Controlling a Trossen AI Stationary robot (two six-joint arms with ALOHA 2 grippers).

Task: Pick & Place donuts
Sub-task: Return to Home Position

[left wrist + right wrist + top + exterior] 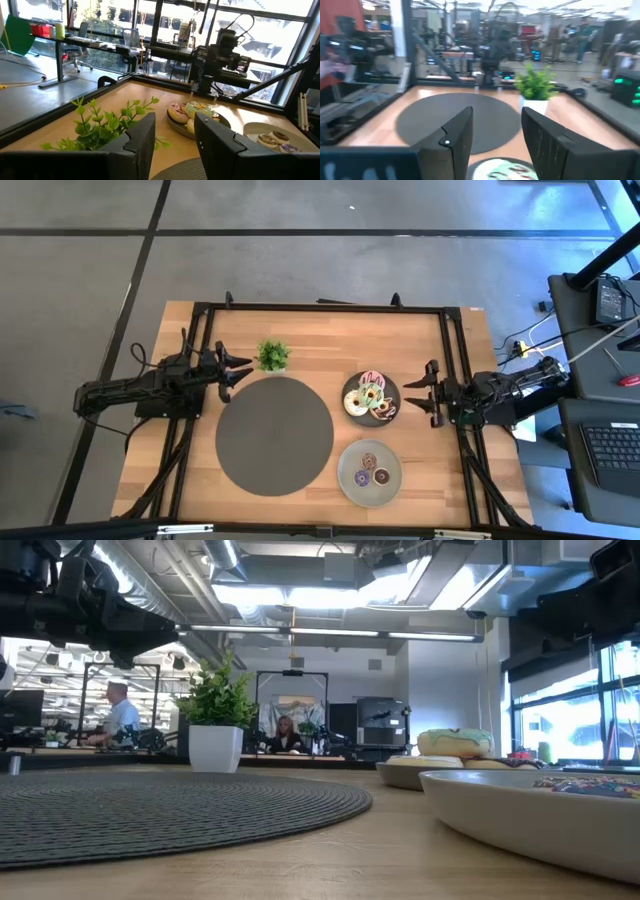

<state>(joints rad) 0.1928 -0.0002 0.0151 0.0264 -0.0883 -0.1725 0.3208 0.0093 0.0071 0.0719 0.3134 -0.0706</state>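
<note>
Several iced donuts [368,398] are piled on a dark round plate [392,393] on the table's right side; pink, white and green icing shows. Three mini donuts [370,470] lie on a lighter grey plate [347,480] nearer the near edge. My left gripper [240,370] is open and raised at the table's left, beside the plant. My right gripper [418,393] is open and raised just right of the dark plate. The left wrist view shows the piled donuts [192,114] and the mini donuts [274,139] beyond my open fingers. In the low view a green-iced donut [455,743] tops the pile.
A large round grey woven mat [274,435] lies in the table's middle. A small green plant in a white pot [272,356] stands near the far edge, close to my left gripper. A black frame [320,307] runs round the tabletop. People sit in the room behind.
</note>
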